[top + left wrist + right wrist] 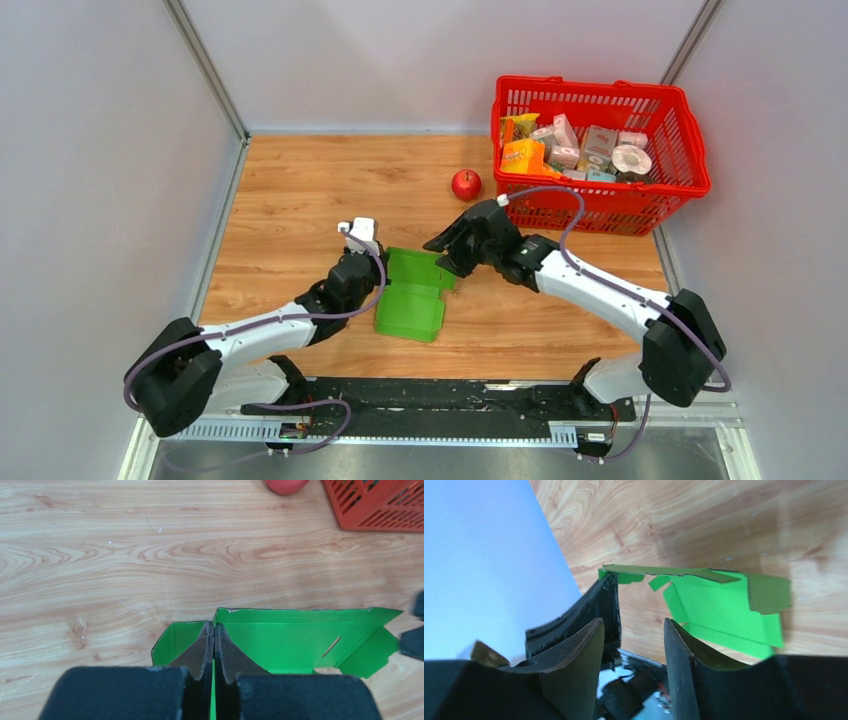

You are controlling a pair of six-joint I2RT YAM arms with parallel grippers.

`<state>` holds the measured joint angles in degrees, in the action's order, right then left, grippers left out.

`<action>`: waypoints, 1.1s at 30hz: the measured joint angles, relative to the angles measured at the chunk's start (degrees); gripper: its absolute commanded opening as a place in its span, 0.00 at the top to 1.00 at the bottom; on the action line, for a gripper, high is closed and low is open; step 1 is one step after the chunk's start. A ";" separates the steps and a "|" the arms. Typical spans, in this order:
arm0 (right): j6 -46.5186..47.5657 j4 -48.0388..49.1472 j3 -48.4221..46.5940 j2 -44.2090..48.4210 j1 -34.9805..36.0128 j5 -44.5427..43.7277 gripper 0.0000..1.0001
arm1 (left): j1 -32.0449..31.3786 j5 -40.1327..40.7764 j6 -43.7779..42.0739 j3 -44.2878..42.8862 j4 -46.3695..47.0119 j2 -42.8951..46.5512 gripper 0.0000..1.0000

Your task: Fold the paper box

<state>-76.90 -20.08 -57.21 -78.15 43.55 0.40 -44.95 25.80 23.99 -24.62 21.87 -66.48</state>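
top external shows one paper box [410,297], bright green and partly raised, lying on the wooden surface [290,190] near the middle, between my two arms. my left gripper [214,632] is closed on the box's left edge, with the green card pinched between its fingers. my right gripper [633,630] sits at the box's far right corner with its jaws parted and nothing between them. in the right wrist view the flaps lie just beyond the fingertips, and i cannot tell whether a finger touches the card. one red apple [466,184] rests on the surface beyond the box, well apart from it and just beside the one red basket [640,212] in the far right corner. the basket holds several small printed packages [575,150], pink, white and orange, heaped so that i cannot count them exactly. a purple cable [577,205] from the right arm [600,290] loops across the basket's near wall. grey walls [100,150] close in the surface on three sides.
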 measured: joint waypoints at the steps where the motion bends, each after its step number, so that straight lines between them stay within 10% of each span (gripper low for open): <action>1: -3.32 1.11 0.24 -1.11 0.33 -0.17 0.49 | 0.00 0.02 0.20 0.87 1.25 0.57 1.00; 23: -23.50 -0.59 -9.99 -15.56 4.07 -5.84 0.51 | 0.00 -0.22 1.64 5.79 10.32 3.04 1.00; 33: -25.55 -0.59 -8.92 -15.56 3.89 -7.48 0.67 | -0.07 -0.39 1.42 5.84 10.95 3.06 1.00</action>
<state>-102.45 -20.67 -66.13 -93.71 47.44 -7.07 -45.01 25.41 25.41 -18.79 32.82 -63.42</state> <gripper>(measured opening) 0.369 0.008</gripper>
